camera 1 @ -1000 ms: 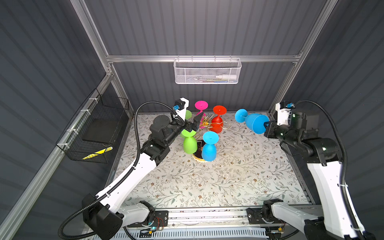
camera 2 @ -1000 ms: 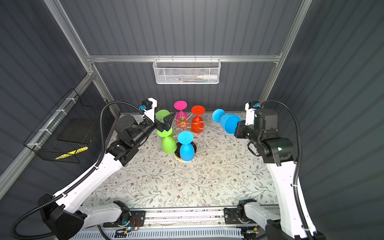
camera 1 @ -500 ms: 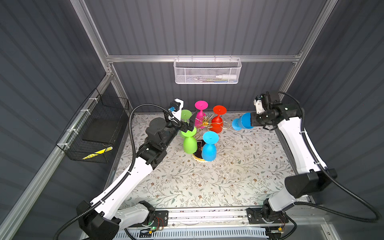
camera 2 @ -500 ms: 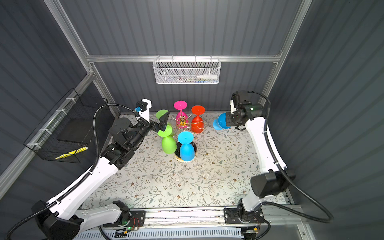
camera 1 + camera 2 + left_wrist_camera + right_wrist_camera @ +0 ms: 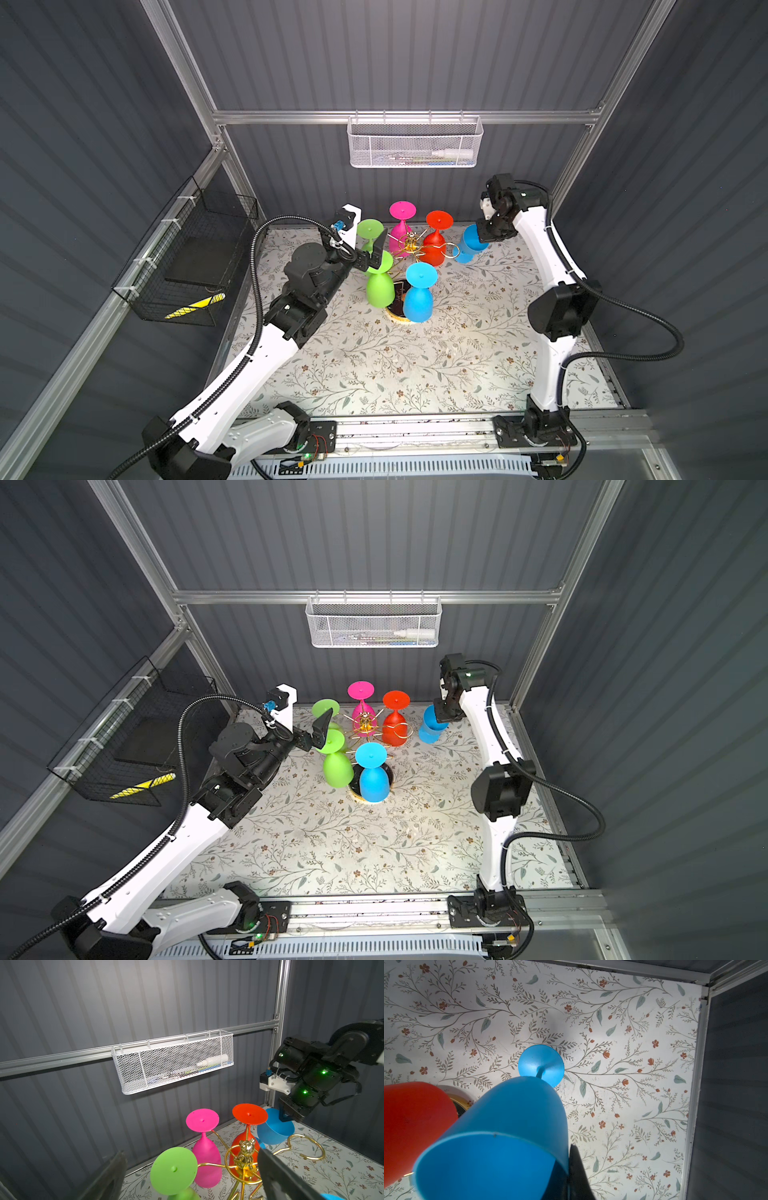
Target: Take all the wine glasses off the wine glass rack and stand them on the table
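The right pincer is clenched on the rim of the sky-blue plastic wine glass. The glass hangs bowl-up, already clear of the gold wire wine glass rack and just beside the red glass. It should go straight down onto the floral-print counter with its foot level, and be released only once it stands. The left pincer gapes open beside the lime-green glasses and should not nudge them.

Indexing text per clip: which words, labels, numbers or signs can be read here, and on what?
No text can be read.
Marker in the mesh basket: any print is too blurred to read.
Yellow-black stripes in the wire basket: a pattern only, no words.
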Controlling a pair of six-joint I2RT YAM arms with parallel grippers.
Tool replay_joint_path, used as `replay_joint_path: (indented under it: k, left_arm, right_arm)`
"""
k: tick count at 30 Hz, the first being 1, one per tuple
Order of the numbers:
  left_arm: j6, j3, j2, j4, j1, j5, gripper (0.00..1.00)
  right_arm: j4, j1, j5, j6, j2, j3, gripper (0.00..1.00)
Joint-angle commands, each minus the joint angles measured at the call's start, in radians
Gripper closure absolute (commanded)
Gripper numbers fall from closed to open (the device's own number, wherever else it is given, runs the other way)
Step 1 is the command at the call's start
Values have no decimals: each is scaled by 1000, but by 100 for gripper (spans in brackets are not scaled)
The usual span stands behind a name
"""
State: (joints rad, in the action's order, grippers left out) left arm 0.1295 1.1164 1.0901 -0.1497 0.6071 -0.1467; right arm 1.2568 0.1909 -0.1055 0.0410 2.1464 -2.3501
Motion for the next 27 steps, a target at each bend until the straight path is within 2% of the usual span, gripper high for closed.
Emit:
replay_joint_path:
  k: [1,8,13,27]
  left_arm:
    - [21,-15,-31,10,-3,-15,1]
    - [22,-27,-39,10,-3,-17,1]
    - [22,-33,-40,10,-3,-19,1]
    - [30,-31,-56,21,-3,-26,0]
  right_arm:
    - [59,4,3,-15,56,-54,100]
    - [56,13,18,-16,114,-65,100]
    - [63,16,21,-15,133,-73,88]
    - [17,10,124,14,68,-48,70]
